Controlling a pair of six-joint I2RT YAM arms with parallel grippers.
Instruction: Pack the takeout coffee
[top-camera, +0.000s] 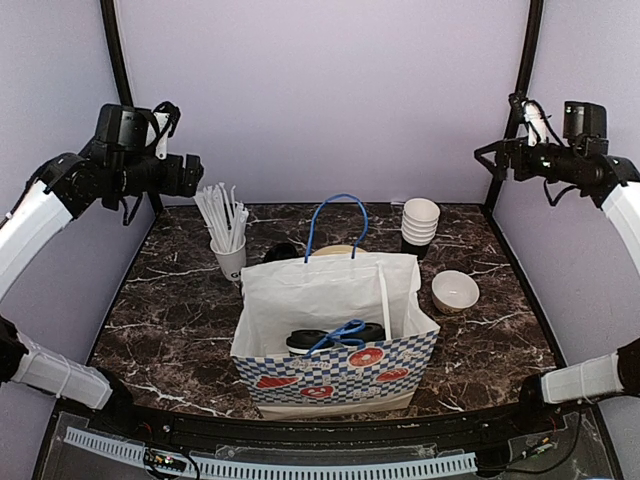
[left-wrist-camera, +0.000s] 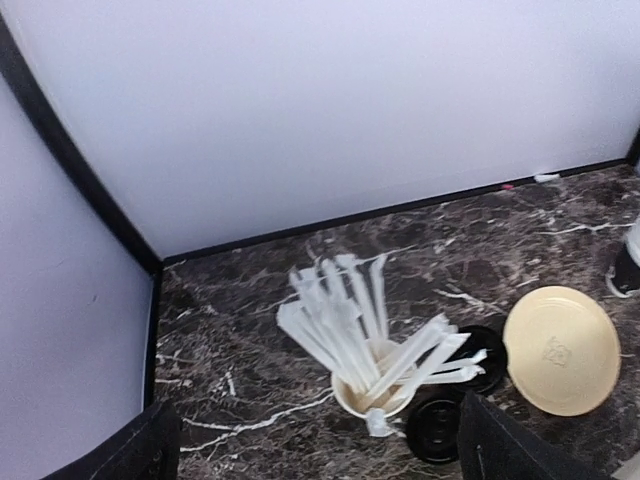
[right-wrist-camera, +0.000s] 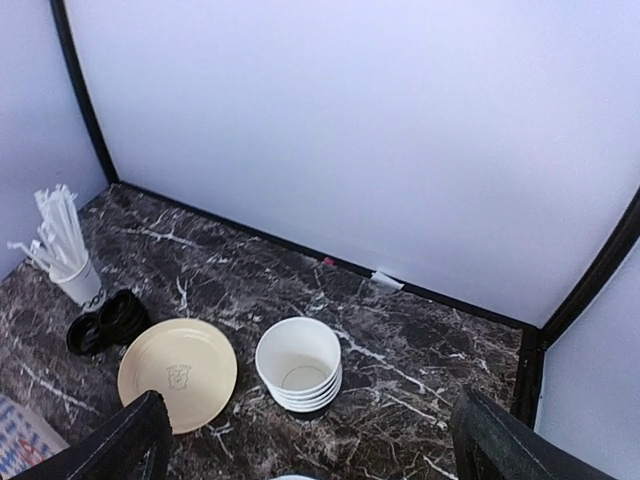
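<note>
The takeout coffee (top-camera: 335, 338) shows as black lids low inside the paper bag (top-camera: 300, 290), partly behind the fallen blue handle (top-camera: 345, 333). My left gripper (top-camera: 193, 172) hangs high over the table's back left, open and empty. In its wrist view the left gripper (left-wrist-camera: 318, 420) looks down on loose black lids (left-wrist-camera: 437, 425). My right gripper (top-camera: 487, 158) is raised at the back right, also open with nothing in it. Below the right gripper (right-wrist-camera: 310, 410) stands a stack of empty white paper cups (right-wrist-camera: 298, 362); the same stack of cups (top-camera: 420, 225) is behind the bag.
A white cup of straws (top-camera: 228, 255) stands back left of the bag. A small white bowl (top-camera: 455, 290) lies to the bag's right. A cream plate (right-wrist-camera: 178, 372) sits behind the bag, beside more black lids (right-wrist-camera: 105, 322). Walls close the table on three sides.
</note>
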